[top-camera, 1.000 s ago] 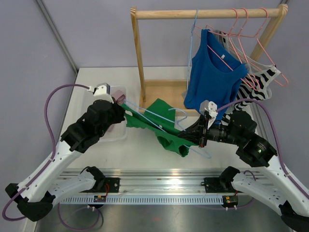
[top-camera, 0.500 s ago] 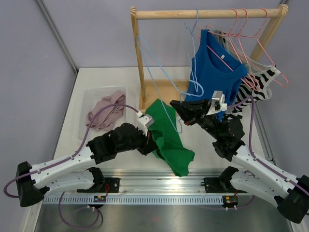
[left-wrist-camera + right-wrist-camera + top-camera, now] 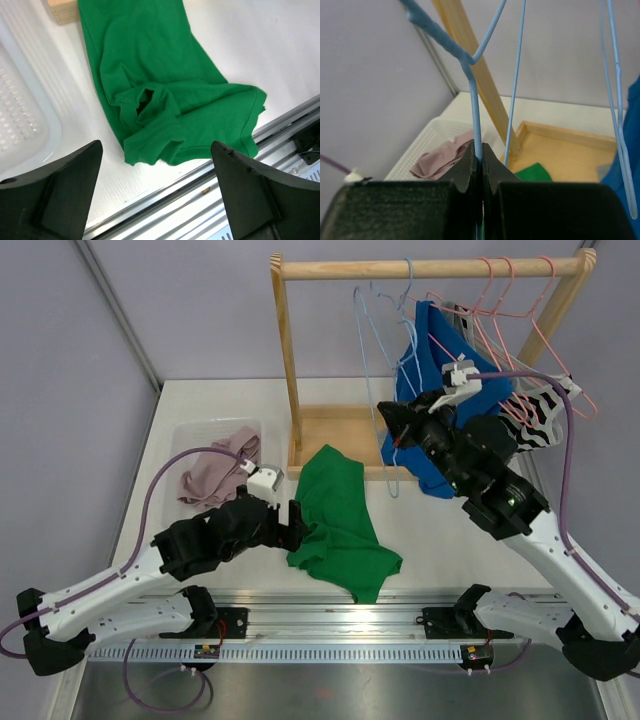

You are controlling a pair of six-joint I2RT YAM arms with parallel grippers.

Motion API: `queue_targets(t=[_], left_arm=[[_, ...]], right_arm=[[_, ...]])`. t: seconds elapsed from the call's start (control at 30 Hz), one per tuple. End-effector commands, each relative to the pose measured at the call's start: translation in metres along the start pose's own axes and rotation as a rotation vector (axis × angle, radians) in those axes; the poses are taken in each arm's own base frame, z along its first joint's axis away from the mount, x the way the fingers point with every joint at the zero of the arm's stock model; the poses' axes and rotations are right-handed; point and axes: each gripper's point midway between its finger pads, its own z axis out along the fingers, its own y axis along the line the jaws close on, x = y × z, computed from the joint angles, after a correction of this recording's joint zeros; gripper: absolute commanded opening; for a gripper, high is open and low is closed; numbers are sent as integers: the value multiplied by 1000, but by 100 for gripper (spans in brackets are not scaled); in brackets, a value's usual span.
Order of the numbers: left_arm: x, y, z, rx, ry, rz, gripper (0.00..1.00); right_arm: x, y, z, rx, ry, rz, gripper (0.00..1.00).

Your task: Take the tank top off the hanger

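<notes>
The right pincer [image 3: 480,152] is clamped on the bare blue hanger [image 3: 474,102] by the wooden rack [image 3: 288,360]. The left pincer [image 3: 156,145] gapes empty over the green tank top [image 3: 150,65], which lies on the table [image 3: 240,40] before that rack. Removal looks done.

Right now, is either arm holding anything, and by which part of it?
The right arm's jaws are shut on the blue wire hanger, pinching its straight wire just below the fork. The left arm's jaws are open and empty.
</notes>
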Motion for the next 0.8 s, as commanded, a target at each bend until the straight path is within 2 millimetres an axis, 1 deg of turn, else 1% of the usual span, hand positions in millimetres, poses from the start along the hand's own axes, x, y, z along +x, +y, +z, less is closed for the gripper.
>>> queue_targets(t=[0.0,0.03,0.07,0.1,0.13,0.17,0.2,0.23,0.27,0.3,0.33,0.37,0.4,0.43,0.47,0.5,0.53,0.57,0.6,0.63,0.67,0.7,0.73,0.77], left_arm=[[-32,3,-26,-9,-82,4,99],[-34,3,-31,-9,-73,13,99],[-34,5,-33,-15,-70,22,99],[-34,7,-37,-19,-73,29,99],[-33,12,-39,-36,-71,35,99],[-33,14,-41,-41,-74,38,99],[-32,16,-42,-44,-79,41,99],[-32,17,-44,-39,-84,42,99],[-29,18,-44,-39,-81,45,99],[-29,19,-43,-42,-82,44,99],[-29,20,-44,-43,-88,44,99],[-28,21,-44,-45,-87,43,99],[-27,22,-44,-48,-87,38,99],[-27,23,-45,-54,-88,36,99],[-28,24,-45,-57,-90,34,99],[-27,25,-45,-59,-89,34,99],[-27,25,-46,-57,-92,33,99],[-27,25,-46,-58,-92,35,99],[-26,25,-46,-57,-90,35,99],[-26,25,-46,-56,-91,35,99],[-26,25,-46,-56,-91,32,99],[-27,24,-46,-53,-91,34,99],[-27,24,-46,-53,-94,32,99],[-28,24,-46,-51,-95,35,99]], right_arm=[[10,-30,7,198,112,-62,0],[-10,-24,9,195,82,-56,0],[-8,-27,18,221,96,-66,0],[-10,-27,20,233,103,-71,0],[-27,-24,22,234,72,-70,0],[-21,-25,32,246,94,-86,0],[-24,-24,37,247,98,-94,0],[-45,-17,39,239,66,-93,0],[-29,-21,52,255,127,-112,0],[-31,-21,58,256,135,-114,0],[-52,-21,61,258,101,-106,0],[-38,-24,75,254,147,-118,0],[-51,-22,79,246,124,-112,0],[-53,-30,85,256,129,-109,0],[-42,-39,96,271,168,-111,0],[-56,-42,98,271,142,-92,0],[-58,-54,102,278,150,-80,0],[-52,-63,109,287,172,-71,0],[-56,-66,112,279,163,-45,0],[-54,-67,115,266,174,-37,0],[-49,-75,120,276,186,-37,0],[-45,-76,123,273,196,-36,0],[-36,-79,128,270,219,-35,0],[-31,-80,130,268,232,-38,0]])
